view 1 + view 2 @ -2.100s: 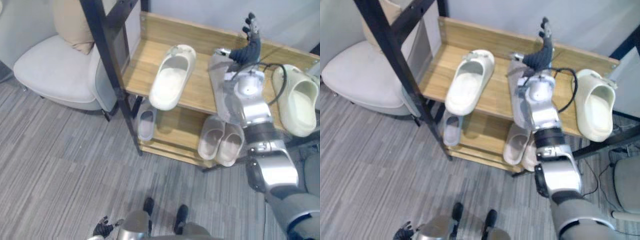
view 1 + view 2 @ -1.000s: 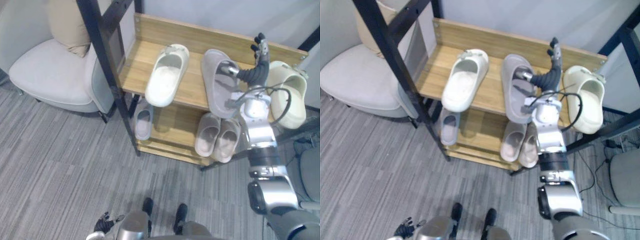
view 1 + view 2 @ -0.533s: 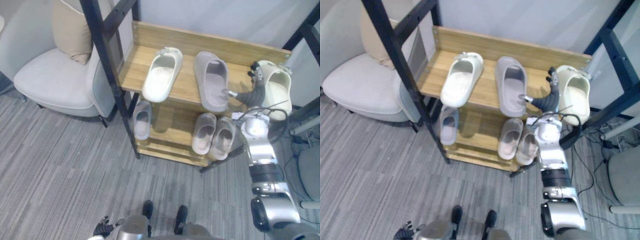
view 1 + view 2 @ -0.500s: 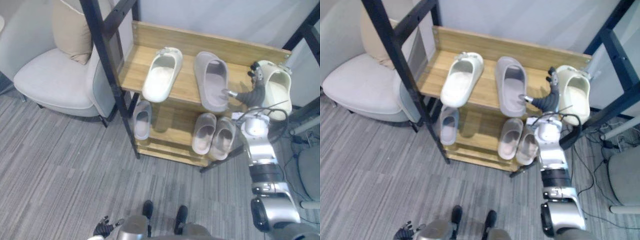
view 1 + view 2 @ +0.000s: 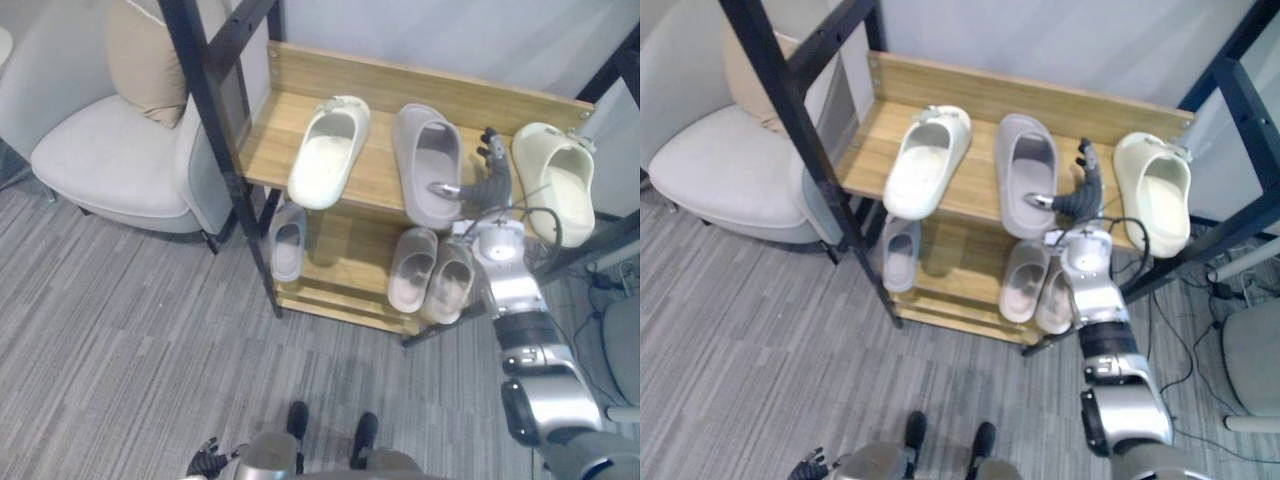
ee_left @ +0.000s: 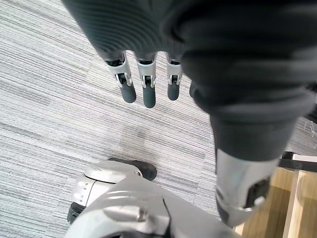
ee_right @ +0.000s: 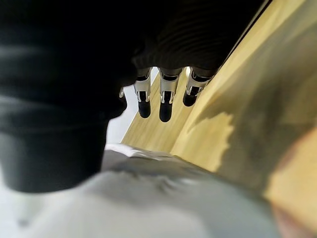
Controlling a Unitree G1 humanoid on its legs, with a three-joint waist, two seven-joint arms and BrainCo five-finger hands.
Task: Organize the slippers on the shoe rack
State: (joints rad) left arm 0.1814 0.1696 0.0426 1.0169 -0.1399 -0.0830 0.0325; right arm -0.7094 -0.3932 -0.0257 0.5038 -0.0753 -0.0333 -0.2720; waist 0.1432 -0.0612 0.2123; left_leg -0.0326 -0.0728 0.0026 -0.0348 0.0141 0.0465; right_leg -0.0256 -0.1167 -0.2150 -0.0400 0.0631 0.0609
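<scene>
On the wooden shoe rack (image 5: 380,85), the top shelf holds a cream slipper (image 5: 328,150) at the left, a grey slipper (image 5: 428,160) in the middle and a second cream slipper (image 5: 555,180) at the right. My right hand (image 5: 490,178) is open at the shelf's front edge, between the grey slipper and the right cream one. Its thumb points at the grey slipper's heel, and the fingers (image 7: 166,101) stand straight over the wood. The lower shelf carries a small grey slipper (image 5: 288,240) and a beige pair (image 5: 432,275). My left hand (image 6: 143,89) hangs open, low over the carpet.
A pale armchair (image 5: 110,160) with a beige cushion (image 5: 145,55) stands left of the rack. A black metal post (image 5: 215,130) rises in front of the rack's left end. Grey striped carpet (image 5: 130,340) covers the floor before the rack.
My right hand is still open, and the grey slipper still lies flat on the top shelf. The hand has drawn back to the shelf's front edge. The camera has shifted.
</scene>
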